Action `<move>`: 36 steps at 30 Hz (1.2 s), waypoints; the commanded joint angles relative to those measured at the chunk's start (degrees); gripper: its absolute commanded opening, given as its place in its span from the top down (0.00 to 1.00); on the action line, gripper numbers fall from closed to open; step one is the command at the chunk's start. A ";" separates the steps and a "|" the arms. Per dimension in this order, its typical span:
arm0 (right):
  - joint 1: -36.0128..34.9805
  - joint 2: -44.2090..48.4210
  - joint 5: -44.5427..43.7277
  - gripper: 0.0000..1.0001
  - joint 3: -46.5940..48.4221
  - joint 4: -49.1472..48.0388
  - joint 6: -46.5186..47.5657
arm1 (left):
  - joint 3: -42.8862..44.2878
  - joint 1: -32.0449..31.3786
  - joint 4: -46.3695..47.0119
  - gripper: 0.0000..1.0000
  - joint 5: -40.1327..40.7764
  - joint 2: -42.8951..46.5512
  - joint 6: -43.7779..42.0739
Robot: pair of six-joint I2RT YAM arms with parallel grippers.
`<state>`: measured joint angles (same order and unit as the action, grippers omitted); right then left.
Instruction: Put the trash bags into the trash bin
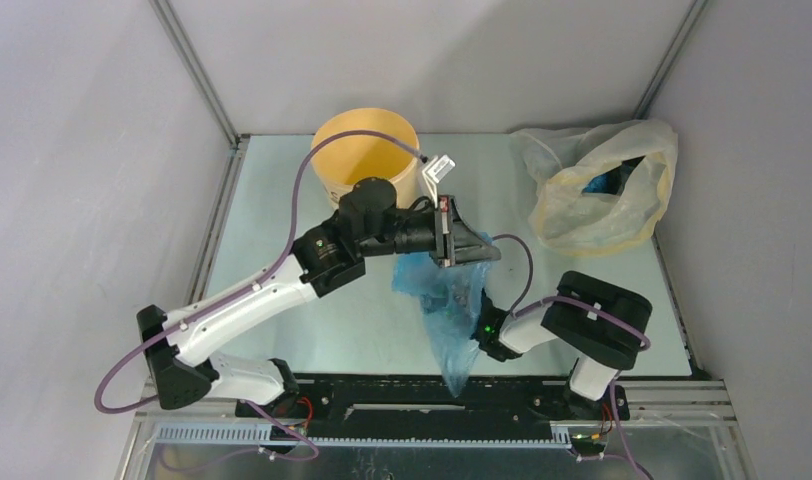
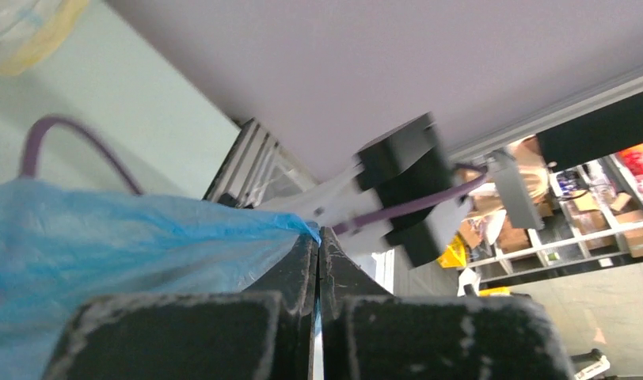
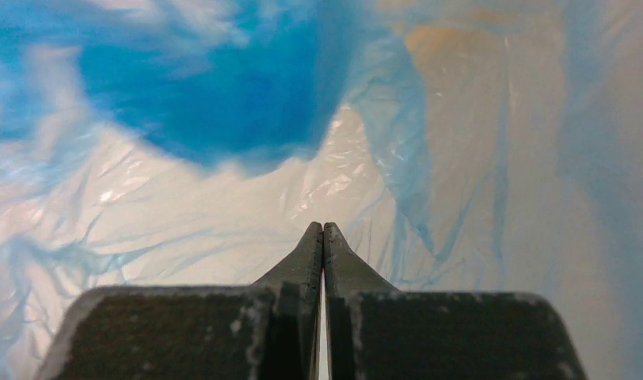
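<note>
**Bag (image 1: 444, 300) pinched mid-table, bin (image 1: 367, 165) behind**

The bag's tail trails to the near edge of the table (image 1: 282, 260). The right gripper (image 3: 323, 231) sits under the blue film, jaws pressed together; whether they pinch film cannot be told. Just beyond, the left gripper (image 2: 319, 237) is clamped on the bag's upper edge. The bin stands upright at the far edge, a clear bag (image 1: 602, 200) far right.

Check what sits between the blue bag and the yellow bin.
No loose object does. The blue bag, pinched in the left pincer, hangs near the yellow bin; only the left arm's own wrist lies between them.
</note>
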<state>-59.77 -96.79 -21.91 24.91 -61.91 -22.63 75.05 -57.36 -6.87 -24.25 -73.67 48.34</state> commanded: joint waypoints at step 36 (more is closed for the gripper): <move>7.05 13.34 6.92 1.00 50.42 58.53 9.57 | 47.50 27.19 -24.21 0.96 -9.53 0.53 -14.94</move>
<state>-54.89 -76.79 -19.07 64.82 -11.25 -14.90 119.11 -35.11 -31.09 -30.70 -71.53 36.38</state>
